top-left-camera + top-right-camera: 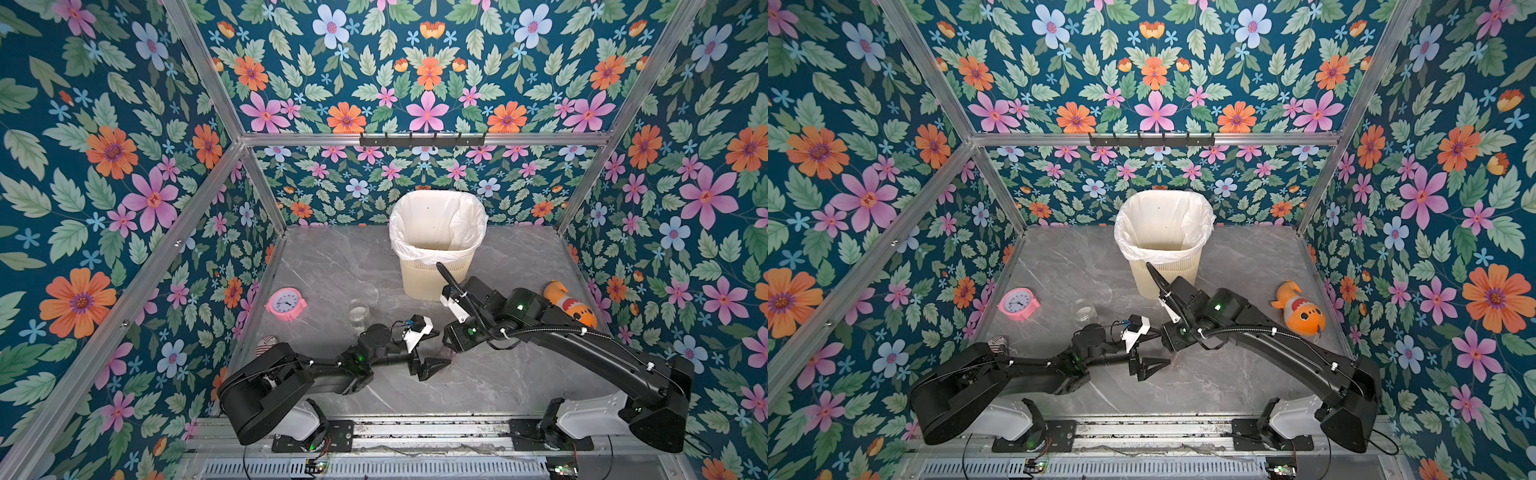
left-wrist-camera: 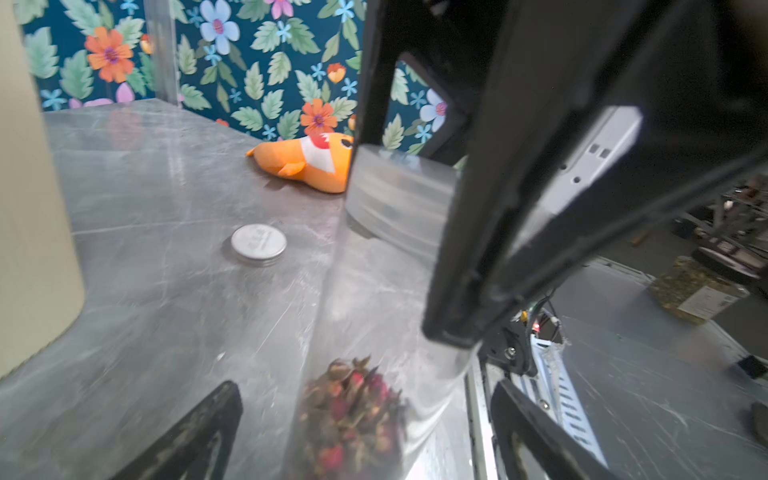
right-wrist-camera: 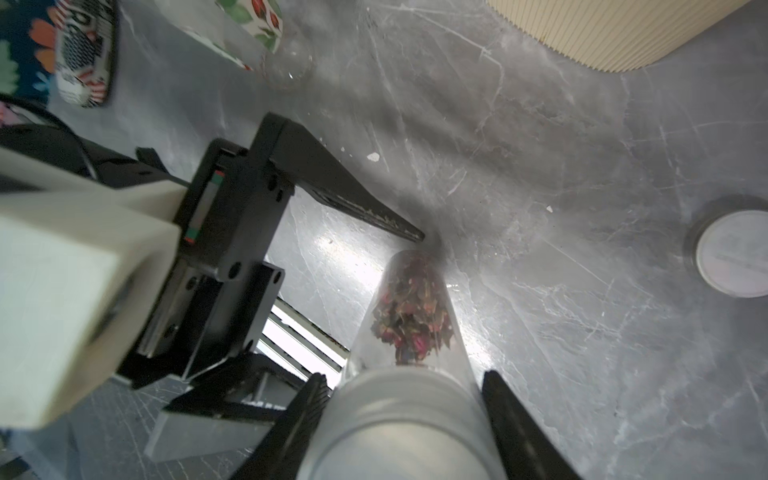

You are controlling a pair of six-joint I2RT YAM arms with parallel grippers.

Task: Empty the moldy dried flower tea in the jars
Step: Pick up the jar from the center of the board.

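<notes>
Jaws of the right gripper (image 3: 403, 378) are clenched from above on the frosted lid (image 3: 399, 424) of the narrow jar (image 2: 374, 291). The jaws of the left gripper (image 2: 365, 386) stand wide apart on either side of the jar's lower body, with a gap on both sides, holding nothing. The jar hangs capped above the table (image 1: 498, 374) between the two arms, with the dried flower tea (image 3: 411, 316) heaped at its bottom. In both top views the right gripper hides it. The wide jar (image 1: 360, 316) sits uncapped and looks empty, and its white lid (image 2: 258, 243) lies flat on the table apart from it, so the narrow jar seems to be the one left. The step in hand looks like getting the lid off, and the main risk is that nothing braces the glass. If the right arm twists or pulls now, the whole jar could spin with the lid or tip. Once the left jaws close, smooth clear glass could slip in them, or a grip set off-centre could push the jar askew. A lid that lets go suddenly might jolt the jar and scatter buds over the table. The lined bin (image 1: 432, 274) stands well apart, so an open jar tilted too early on the way there would spill short of it.
</notes>
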